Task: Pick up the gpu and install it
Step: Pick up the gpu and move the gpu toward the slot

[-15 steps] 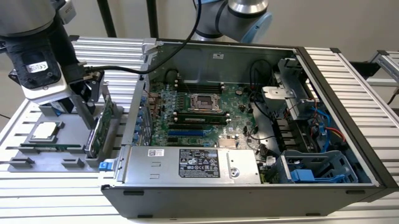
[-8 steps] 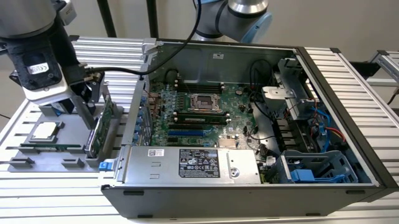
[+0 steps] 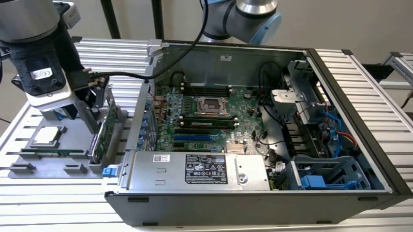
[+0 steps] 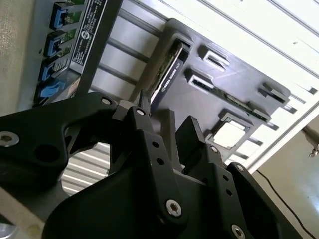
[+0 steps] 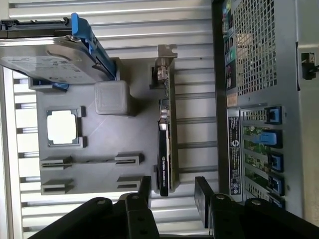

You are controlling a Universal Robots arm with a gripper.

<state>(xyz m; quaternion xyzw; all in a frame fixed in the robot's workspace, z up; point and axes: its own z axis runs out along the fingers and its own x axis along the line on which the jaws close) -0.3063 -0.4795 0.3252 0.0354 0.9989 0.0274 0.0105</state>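
Gripper (image 5: 172, 186): jaws spread, nothing held, poised above the gpu (image 5: 165, 149), which stands on edge in a slot of the grey fixture tray (image 5: 99, 139), outside the computer case (image 3: 258, 58). The pick-up approach is judged to be the step in hand, and a sound grip is judged to call for the jaws to be squared across the card's thin edge, clear of its silver bracket (image 5: 167, 50). The bracket and the blue-framed hard drive (image 5: 45, 59) are shown in the first wrist view, the open case and motherboard (image 3: 193, 121) in the exterior view.
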